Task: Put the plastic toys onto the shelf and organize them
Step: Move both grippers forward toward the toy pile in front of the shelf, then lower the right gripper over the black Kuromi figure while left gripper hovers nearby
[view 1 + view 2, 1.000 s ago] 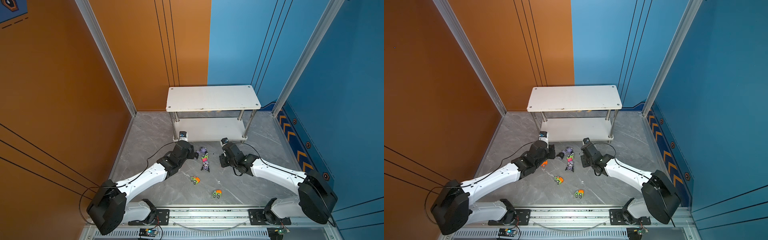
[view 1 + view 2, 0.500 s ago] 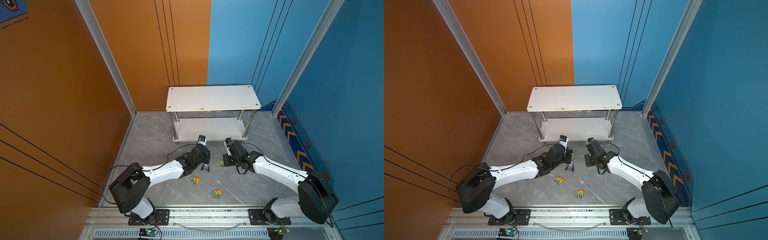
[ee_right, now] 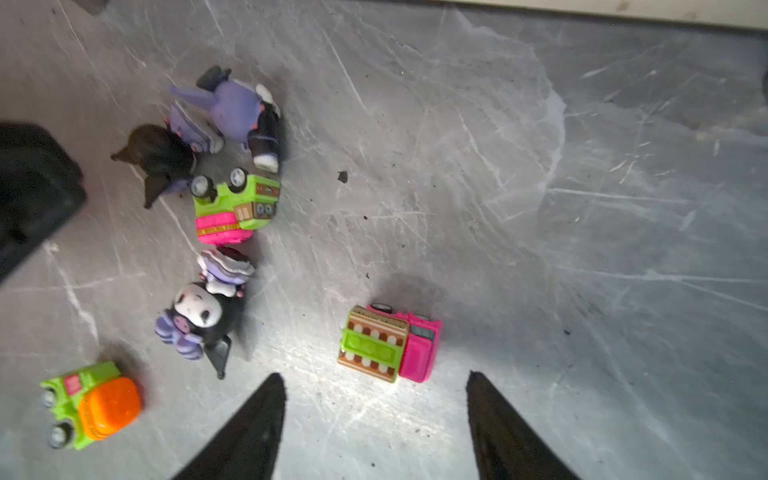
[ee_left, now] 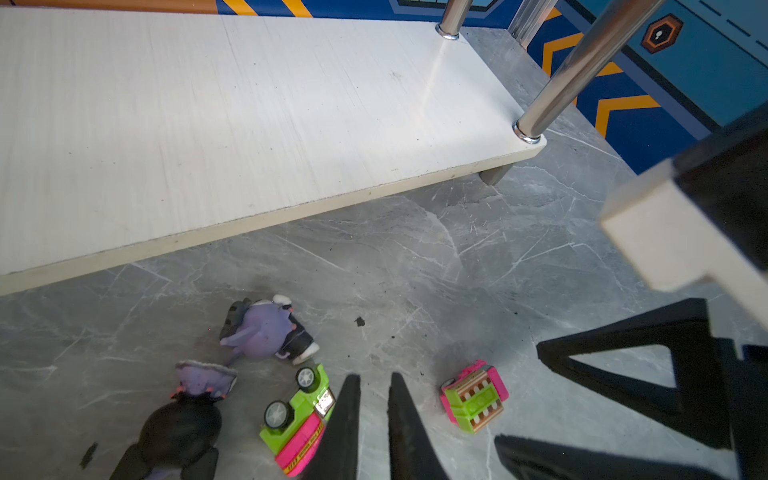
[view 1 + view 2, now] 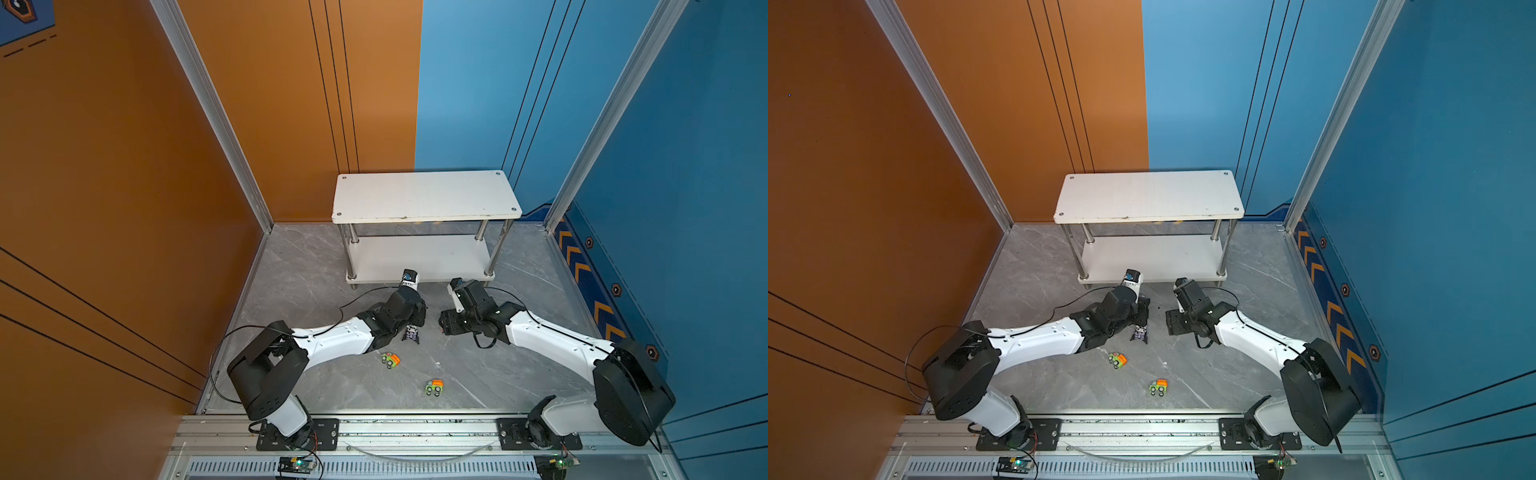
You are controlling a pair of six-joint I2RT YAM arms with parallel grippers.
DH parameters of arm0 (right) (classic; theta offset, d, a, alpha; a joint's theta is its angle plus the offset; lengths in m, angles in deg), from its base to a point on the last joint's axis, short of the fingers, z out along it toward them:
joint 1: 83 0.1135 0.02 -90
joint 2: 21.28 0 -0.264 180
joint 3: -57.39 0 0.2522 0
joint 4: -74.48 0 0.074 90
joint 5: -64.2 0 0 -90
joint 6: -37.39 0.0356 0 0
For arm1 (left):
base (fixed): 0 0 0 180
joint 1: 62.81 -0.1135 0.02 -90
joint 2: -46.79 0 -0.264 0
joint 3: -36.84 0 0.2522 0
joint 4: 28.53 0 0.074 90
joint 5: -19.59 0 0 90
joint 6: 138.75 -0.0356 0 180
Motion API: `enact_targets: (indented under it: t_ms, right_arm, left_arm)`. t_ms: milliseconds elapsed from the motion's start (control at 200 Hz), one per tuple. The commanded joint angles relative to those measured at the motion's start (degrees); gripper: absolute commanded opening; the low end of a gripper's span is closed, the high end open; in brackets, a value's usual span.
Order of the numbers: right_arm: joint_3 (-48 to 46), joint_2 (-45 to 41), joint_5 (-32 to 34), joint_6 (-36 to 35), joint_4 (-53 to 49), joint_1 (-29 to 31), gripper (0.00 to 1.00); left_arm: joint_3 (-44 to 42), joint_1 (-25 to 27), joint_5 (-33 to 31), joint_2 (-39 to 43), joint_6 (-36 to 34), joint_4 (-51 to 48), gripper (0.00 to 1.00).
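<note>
Nearest is the ribbed aluminium rail (image 5: 415, 428), which carries both arm bases. The floor (image 5: 519, 374) is a grey marble-look slab, matte, with white veins; the wrist views show dark crumbs on it.

All the toys seen lie on this floor in front of the shelf:
- **Near the rail:** a green-orange truck (image 5: 434, 387), boxy glossy plastic with black wheels.
- **Farther in:** a second green-orange truck (image 5: 391, 360), well apart from the first.
- **Cluster between the arms:**
  - a face-up figurine (image 3: 203, 311) with a black head and white face
  - a tipped pink-green truck (image 3: 235, 208) on its side
  - a black-headed figurine (image 3: 162, 160) touching a purple figurine (image 3: 241, 110), both lying down
- **Off to one side:** a lone pink-green truck (image 3: 390, 345), blocky, apart from the cluster.

The left gripper (image 4: 374, 380) has black tapered fingers almost pressed together, with only a thin slit and nothing pinched. Its tips sit between the tipped truck and the lone truck. The right gripper (image 3: 374, 376) has its fingers spread wide and holds nothing, with the lone truck just past its tips.

Behind them stands the shelf (image 5: 424, 195): two white boards with fine grain and rounded corners on round chrome posts (image 4: 582, 66).

Farthest are a smooth orange wall (image 5: 124, 166) and a blue wall (image 5: 478, 83), with aluminium corner posts. Orange chevrons (image 5: 582, 266) run low on the right.
</note>
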Motion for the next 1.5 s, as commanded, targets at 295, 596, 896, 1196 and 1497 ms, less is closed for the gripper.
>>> enact_targets:
  t_ms: [295, 596, 896, 1196, 1497]
  right_arm:
    - [2.7, 3.3, 5.4, -1.5, -2.5, 4.8, 0.7]
    - [9.9, 10.7, -1.8, -1.7, 0.0, 12.1, 0.62]
    - [17.3, 18.6, 1.8, -4.0, 0.1, 19.4, 0.53]
    - [23.9, 26.3, 4.3, -5.0, -1.0, 23.4, 0.14]
    - [22.3, 26.1, 7.9, -3.1, -3.5, 20.5, 0.13]
  left_arm:
    - [0.8, -2.3, -3.0, 2.7, 0.1, -3.7, 0.17]
    - [-1.1, -6.6, -6.2, 4.8, 4.1, -9.8, 0.12]
    - [-3.8, -11.2, -6.1, 9.4, 4.5, -10.6, 0.13]
    - [-5.1, -13.5, -6.1, 12.6, 3.8, -11.1, 0.13]
    - [-4.4, -14.0, -3.5, 10.6, 3.9, -10.5, 0.13]
